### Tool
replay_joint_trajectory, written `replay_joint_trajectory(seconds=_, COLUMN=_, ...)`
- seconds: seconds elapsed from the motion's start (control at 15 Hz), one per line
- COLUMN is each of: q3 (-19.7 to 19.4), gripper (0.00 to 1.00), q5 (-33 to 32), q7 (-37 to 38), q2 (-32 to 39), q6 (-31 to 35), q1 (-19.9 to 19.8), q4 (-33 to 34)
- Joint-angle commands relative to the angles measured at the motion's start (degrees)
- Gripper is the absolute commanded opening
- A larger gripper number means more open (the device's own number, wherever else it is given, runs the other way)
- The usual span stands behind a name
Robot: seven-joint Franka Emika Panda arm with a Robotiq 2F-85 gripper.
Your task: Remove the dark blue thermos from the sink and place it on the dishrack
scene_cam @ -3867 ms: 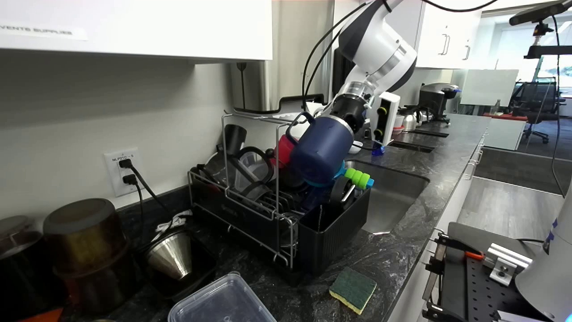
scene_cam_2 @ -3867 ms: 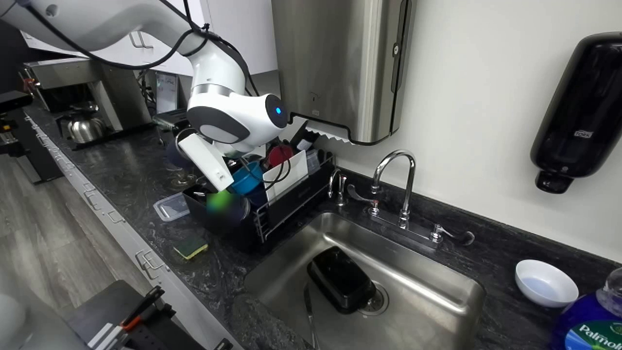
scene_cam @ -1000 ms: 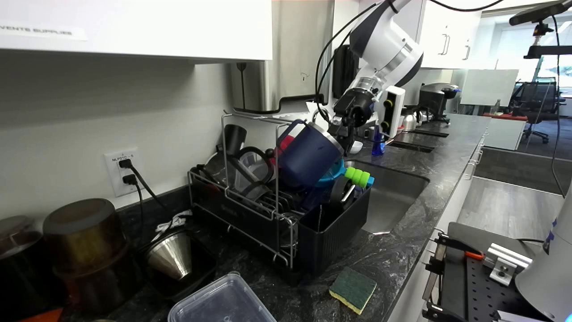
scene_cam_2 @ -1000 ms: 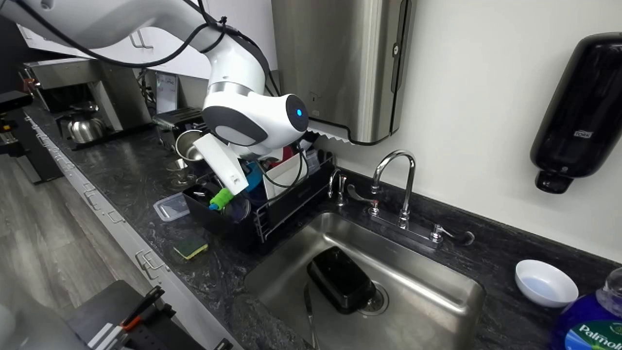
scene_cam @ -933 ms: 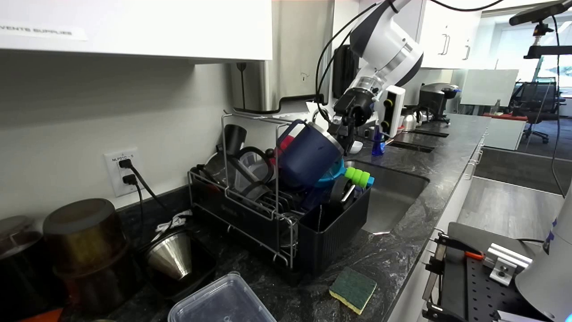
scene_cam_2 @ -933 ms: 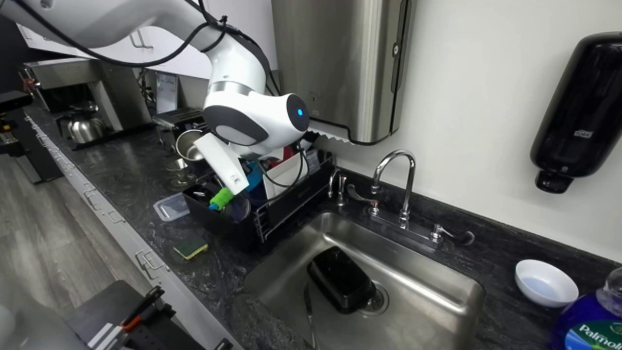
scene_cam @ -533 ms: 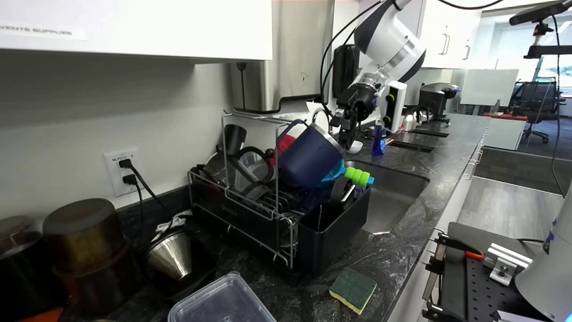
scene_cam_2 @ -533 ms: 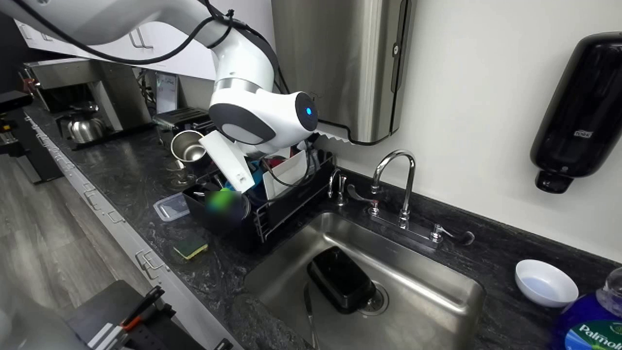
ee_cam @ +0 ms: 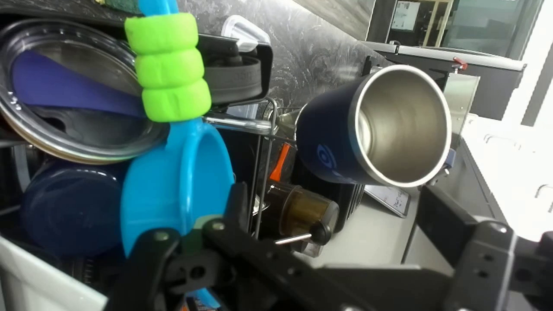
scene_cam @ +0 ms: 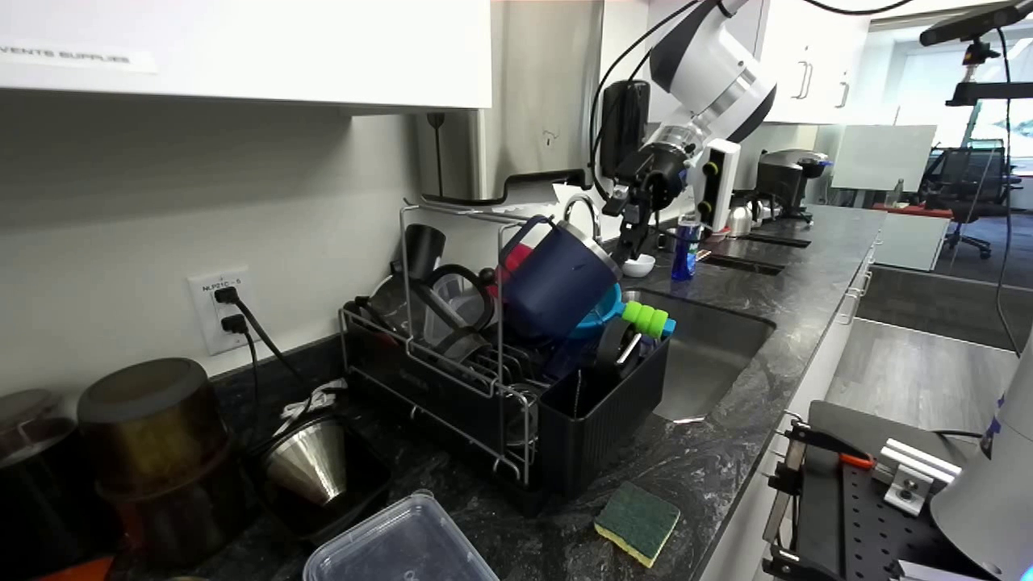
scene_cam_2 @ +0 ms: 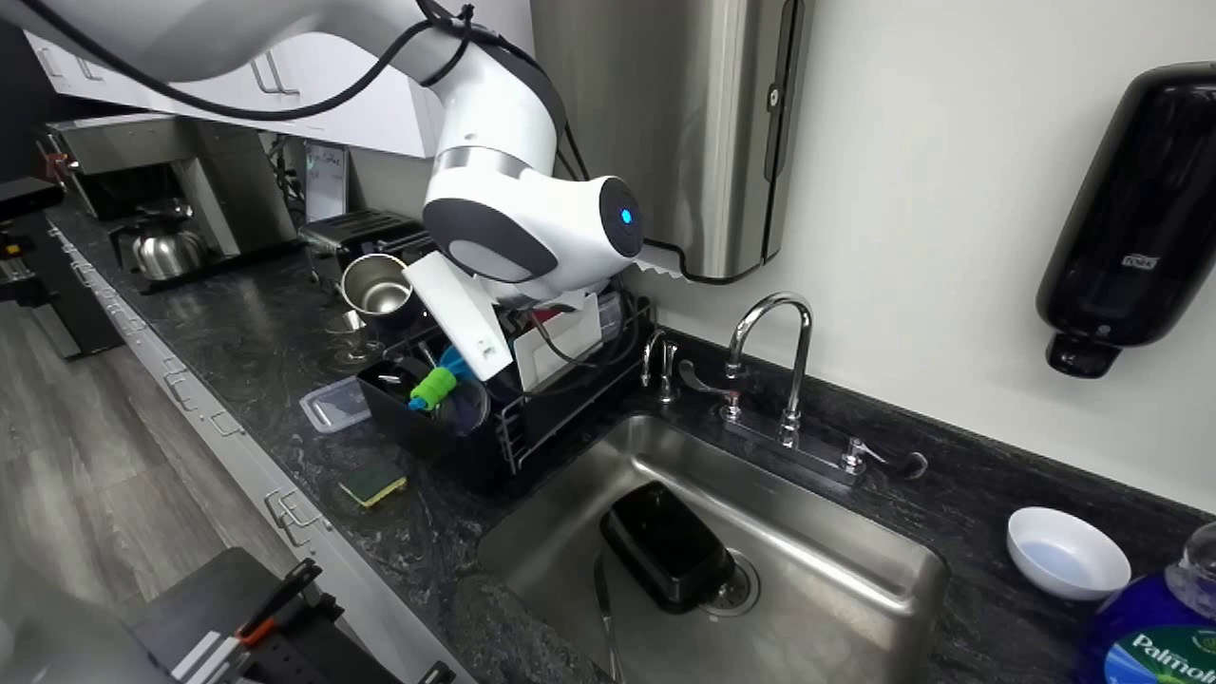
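Now, confirm the release first. In an exterior view, reading from the left, the dishrack (scene_cam: 440, 407) fills the centre left of the frame. The dark blue thermos (scene_cam: 557, 278) rests on it at mid-frame, tilted, handle at upper left, steel rim at upper right. Its underside is hidden; I judge that it leans on whatever the dishrack holds. To its right, the pincer (ee_cam: 334, 196) has let go and drawn back toward the right; the wrist view shows its fingers spread, gripping nothing. Meaning: placement is probably complete, and only my retreat is left. Caution: the tilt could let the thermos roll if I brush it.

Next, check the surroundings in the same order. At lower centre, a clear container (scene_cam: 403, 542) lies on the counter (scene_cam: 704, 464). Just right of the thermos, a light blue scoop (scene_cam: 604, 312) with a green grip juts out; I route around it. Below it lies a sponge (scene_cam: 637, 520). In an exterior view, a white board (scene_cam_2: 560, 347) stands below the arm (scene_cam_2: 499, 123) at mid-frame and may limit any lowering. To its right and lower, the sink (scene_cam_2: 807, 627) holds a utensil (scene_cam_2: 607, 617) and a black tray (scene_cam_2: 667, 546); no thermos shows there.
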Motion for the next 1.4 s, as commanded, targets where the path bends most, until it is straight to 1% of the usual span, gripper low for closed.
replay_joint_trajectory(seconds=0.0, q3=-0.41, gripper=1.00, q5=-1.72, q7=-0.04, q2=-0.19, q6=-1.88, q1=-1.32, q4=0.75)
replay_joint_trajectory(seconds=0.67, q3=-2.49, gripper=1.00, q5=-6.51, q7=0.43, q2=-0.64, q6=-2.19, q1=-3.38, q4=2.84)
replay_joint_trajectory(seconds=1.33, q3=-3.23, gripper=1.00, q5=-15.78, q7=1.82, q2=-1.53, q6=0.60, q1=-4.24, q4=5.19)
